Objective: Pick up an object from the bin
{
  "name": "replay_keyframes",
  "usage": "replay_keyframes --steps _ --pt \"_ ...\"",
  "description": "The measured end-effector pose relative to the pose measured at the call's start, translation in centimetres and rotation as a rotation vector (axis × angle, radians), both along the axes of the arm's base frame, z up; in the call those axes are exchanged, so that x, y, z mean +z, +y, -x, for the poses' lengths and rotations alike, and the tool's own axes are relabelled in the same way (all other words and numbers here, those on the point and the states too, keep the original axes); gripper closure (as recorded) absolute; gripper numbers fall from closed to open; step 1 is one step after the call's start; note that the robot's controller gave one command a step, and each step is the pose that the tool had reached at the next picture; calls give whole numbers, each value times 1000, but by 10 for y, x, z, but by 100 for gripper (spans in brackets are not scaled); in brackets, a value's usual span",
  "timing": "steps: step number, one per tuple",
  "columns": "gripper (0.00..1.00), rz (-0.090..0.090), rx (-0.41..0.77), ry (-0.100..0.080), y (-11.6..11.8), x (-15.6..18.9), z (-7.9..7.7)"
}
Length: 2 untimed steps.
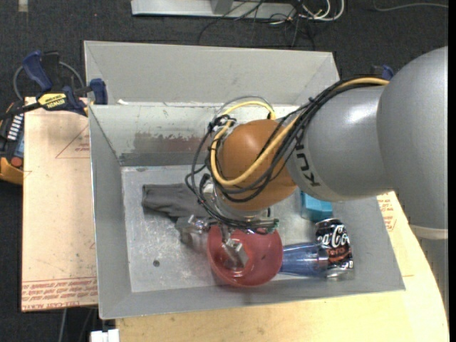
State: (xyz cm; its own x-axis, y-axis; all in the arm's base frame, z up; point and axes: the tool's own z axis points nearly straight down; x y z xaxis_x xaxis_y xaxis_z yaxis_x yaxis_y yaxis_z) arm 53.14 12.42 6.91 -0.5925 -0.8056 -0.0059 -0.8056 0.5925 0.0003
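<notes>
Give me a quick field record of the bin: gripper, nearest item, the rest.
gripper: down in the red bowl's mouth
grasp: cannot tell
nearest thing: red bowl, front centre of the bin
view's left: crumpled grey cloth
view's right: blue plastic bottle lying flat, black Coca-Cola can
behind the can: teal box

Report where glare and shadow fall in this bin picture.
Camera view: glare on the arm's grey shell and the cola can; shadow under the arm, darkening the bin floor between the grey cloth and the red bowl.
</notes>
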Motion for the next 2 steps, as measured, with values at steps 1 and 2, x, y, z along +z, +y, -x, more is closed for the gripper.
replay_keyframes --steps 1,2 --pt "100 -3 46 -23 -15 6 26" --pt "100 -3 45 -23 -15 6 26"
